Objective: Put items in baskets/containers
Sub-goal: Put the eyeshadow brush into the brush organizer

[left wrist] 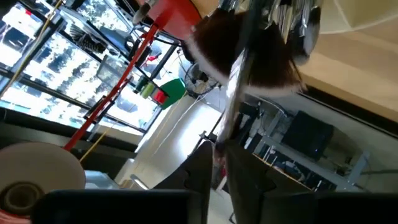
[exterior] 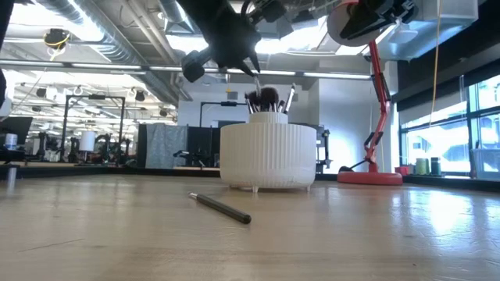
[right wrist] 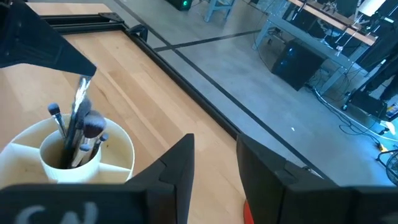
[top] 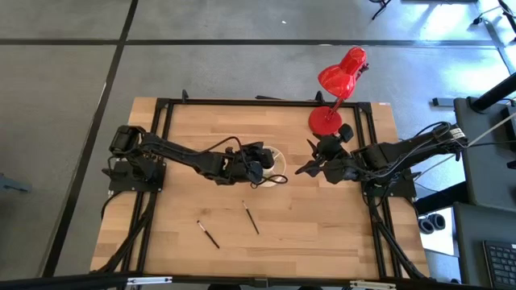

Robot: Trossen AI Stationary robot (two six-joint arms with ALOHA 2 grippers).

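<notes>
The round cream organizer cup (exterior: 268, 152) stands mid-table, with several makeup brushes (exterior: 269, 97) upright in its central cup (right wrist: 68, 155). My left gripper (exterior: 254, 69) hangs just above it, shut on one more brush with a silvery shaft (right wrist: 79, 102). The lower end of that brush is down among the others. Two dark brushes (top: 208, 234) (top: 251, 217) lie flat on the wood nearer the front edge. My right gripper (right wrist: 214, 168) waits open to the right of the cup (top: 280, 157), with nothing between its fingers. My left gripper pinches the brush by its head end, between its two fingertips (left wrist: 202, 168). The fingers come from the table's left, slanting down over the cup. The brush hangs below them, slightly tilted, with its lower end inside the central cup.
A red desk lamp (top: 339, 89) stands on its round base (top: 325, 121) at the far right of the table, close behind my right arm. A black frame (top: 242, 101) runs along the table's edges. Bare wood lies around the two loose brushes at the front.
</notes>
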